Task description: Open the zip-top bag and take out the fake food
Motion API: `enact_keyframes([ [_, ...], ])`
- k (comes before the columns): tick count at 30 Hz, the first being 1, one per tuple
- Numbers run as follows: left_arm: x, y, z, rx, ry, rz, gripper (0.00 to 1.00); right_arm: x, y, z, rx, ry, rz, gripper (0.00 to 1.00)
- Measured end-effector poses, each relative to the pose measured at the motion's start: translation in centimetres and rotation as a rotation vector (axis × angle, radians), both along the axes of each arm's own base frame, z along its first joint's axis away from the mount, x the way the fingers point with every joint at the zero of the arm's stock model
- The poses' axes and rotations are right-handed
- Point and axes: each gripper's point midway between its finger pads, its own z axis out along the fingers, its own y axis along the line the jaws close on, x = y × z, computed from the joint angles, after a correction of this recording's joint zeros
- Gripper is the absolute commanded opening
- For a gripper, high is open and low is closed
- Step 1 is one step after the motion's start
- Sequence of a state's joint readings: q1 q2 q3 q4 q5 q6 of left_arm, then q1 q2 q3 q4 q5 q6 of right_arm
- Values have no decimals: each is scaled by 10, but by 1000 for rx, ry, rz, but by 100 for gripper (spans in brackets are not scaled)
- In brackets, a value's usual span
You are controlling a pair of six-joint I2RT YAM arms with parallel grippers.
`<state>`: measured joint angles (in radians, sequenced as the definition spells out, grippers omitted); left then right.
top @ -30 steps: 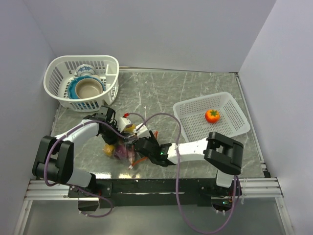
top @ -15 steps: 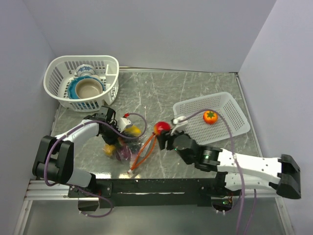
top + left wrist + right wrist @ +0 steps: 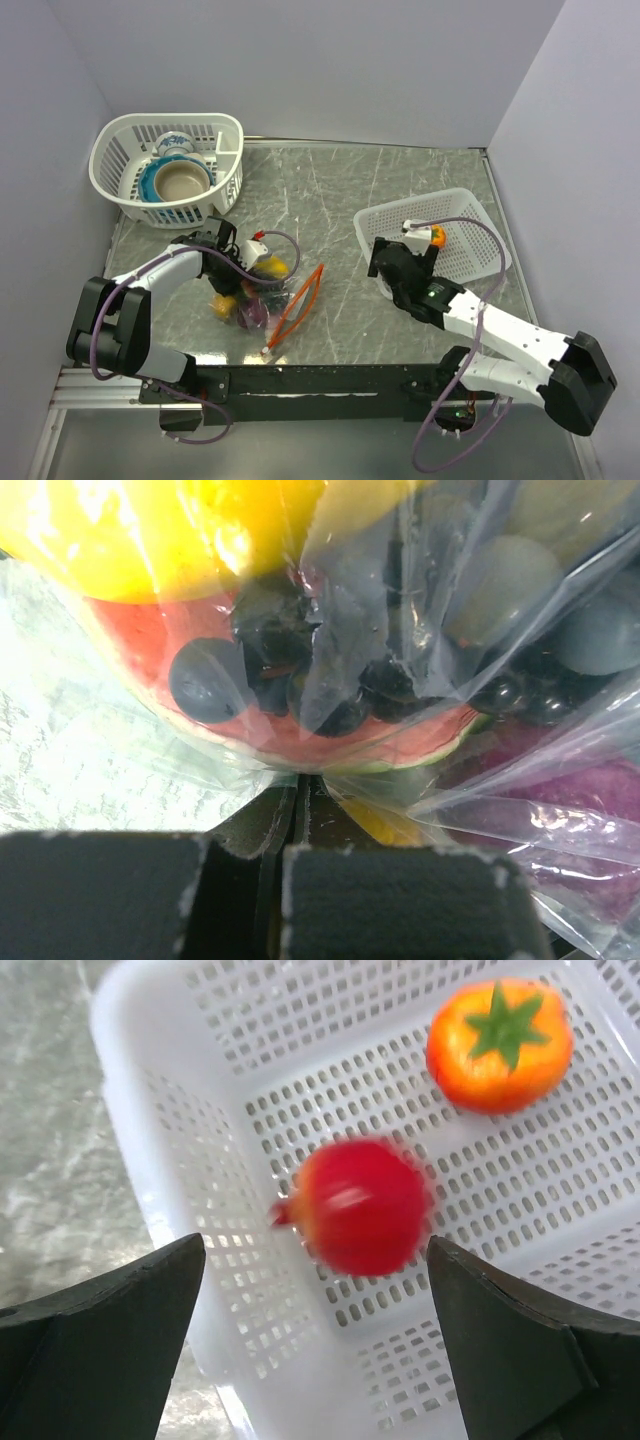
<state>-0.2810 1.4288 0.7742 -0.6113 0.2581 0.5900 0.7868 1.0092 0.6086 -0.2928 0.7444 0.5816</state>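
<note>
White round basket (image 3: 170, 214), far left of the bench (image 3: 330, 190): one. Holds blue-and-white crockery (image 3: 180, 180), at least two pieces; the exact number cannot be told.

Left pincer (image 3: 297, 795): one, fully closed, nipping a fold of clear film at the bottom of the zip-top bag (image 3: 255, 300).

Zip-top bag: one, lying on the bench just right of the left pincer, near the front edge. Its orange-red zip strip (image 3: 297, 303) splays apart toward the right, so the mouth appears open.

Fake food in the bag: yellow piece (image 3: 250, 540), red slice with a green rim (image 3: 140, 645), dark grapes (image 3: 300, 670), purple piece (image 3: 590, 800). Four kinds seen; others may be hidden.

Right pincer (image 3: 315, 1243): one, spread as wide as it goes, holding nothing, poised above the square basket.

Square white basket (image 3: 300, 1080), right side of the bench: one. Fake food in it: two, namely a red tomato (image 3: 355, 1205), blurred and clear of both fingers, and an orange one with a green stem (image 3: 498, 1045).

Hazards, as judged:
- The tomato looks to be in motion, and the low basket wall might let it bounce or roll out.
- Thin film may slide from the left pincer's nip, or the mouth may fold shut, blocking the next reach.
- Round pieces could spill from the bag near the front edge.
</note>
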Motion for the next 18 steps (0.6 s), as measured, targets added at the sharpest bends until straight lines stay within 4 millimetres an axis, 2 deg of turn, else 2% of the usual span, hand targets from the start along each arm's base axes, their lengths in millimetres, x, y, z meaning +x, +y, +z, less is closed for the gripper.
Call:
enact_keyframes([
  [3,0,0,0,-2,1,0,1,-1,0,-1,-9,12,1,100],
  [7,0,0,0,-3,1,0,1,-5,13,12,10,-22,59,100],
  [9,0,0,0,-3,1,0,1,-15,34,19,9,-46,152,98],
  [11,0,-1,0,-3,2,-1,1,-31,64,27,8,-68,283,89],
  [12,0,-1,0,-4,2,0,1,-40,79,29,3,-76,349,79],
  [14,0,-1,-1,-4,3,1,1,-56,105,31,-8,-86,458,67],
  [15,0,-1,-1,-5,4,1,1,-63,117,31,-18,-86,505,57],
  [18,0,-1,-1,-6,6,1,1,-78,147,17,-58,-60,615,52],
])
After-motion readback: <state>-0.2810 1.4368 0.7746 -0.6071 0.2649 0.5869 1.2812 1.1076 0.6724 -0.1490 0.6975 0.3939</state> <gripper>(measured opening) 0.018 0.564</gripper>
